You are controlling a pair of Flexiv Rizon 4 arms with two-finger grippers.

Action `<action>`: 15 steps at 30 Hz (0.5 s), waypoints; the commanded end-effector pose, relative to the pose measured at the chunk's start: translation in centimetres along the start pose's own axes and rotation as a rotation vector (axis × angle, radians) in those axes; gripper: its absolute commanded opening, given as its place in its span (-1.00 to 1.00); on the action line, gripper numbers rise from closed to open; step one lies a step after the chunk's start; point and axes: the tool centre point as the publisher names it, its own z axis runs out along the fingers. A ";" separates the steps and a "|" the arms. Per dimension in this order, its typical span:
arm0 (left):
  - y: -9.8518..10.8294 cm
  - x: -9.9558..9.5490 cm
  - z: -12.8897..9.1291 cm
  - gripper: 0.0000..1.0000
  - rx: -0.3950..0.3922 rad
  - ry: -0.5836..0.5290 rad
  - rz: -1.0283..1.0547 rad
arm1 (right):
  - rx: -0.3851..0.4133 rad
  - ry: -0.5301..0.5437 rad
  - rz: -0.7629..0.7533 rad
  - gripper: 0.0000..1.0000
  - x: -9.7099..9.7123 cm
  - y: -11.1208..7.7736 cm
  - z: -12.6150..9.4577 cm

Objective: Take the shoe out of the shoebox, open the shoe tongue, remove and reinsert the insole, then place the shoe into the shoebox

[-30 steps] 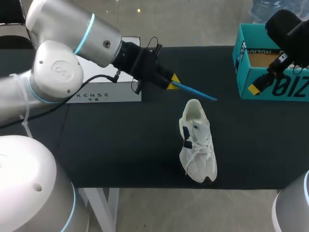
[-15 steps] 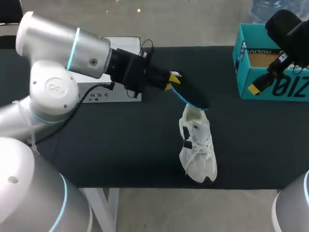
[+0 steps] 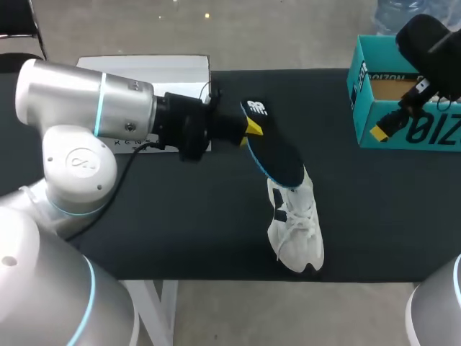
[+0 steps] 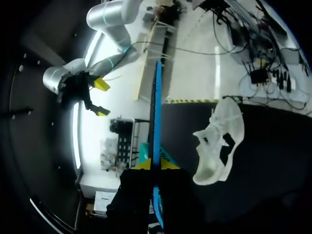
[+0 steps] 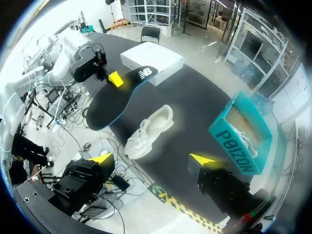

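Bright even light, soft shadows on the table (image 3: 180, 223), glare (left wrist view)

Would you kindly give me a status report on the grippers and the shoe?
Left gripper shut on insole, above heel of shoe. Right gripper open, by shoebox. Nothing between insole and shoe.

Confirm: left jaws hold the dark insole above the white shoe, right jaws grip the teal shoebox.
Not the right jaws: the right wrist view shows them open, empty, apart from the teal shoebox. The left jaws do hold the dark insole above the white shoe.
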 end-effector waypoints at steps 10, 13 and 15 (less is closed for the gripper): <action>2.0 1.9 0.4 -1.00 0.002 -0.027 0.238 | 0.007 0.002 0.001 1.00 -0.1 0.3 0.0; 2.9 2.4 0.7 -1.00 -0.018 -0.031 0.260 | 0.007 0.002 0.001 1.00 -0.1 0.3 0.0; 3.3 2.5 1.1 -1.00 -0.021 -0.037 0.278 | 0.007 0.002 0.001 1.00 -0.1 0.3 0.0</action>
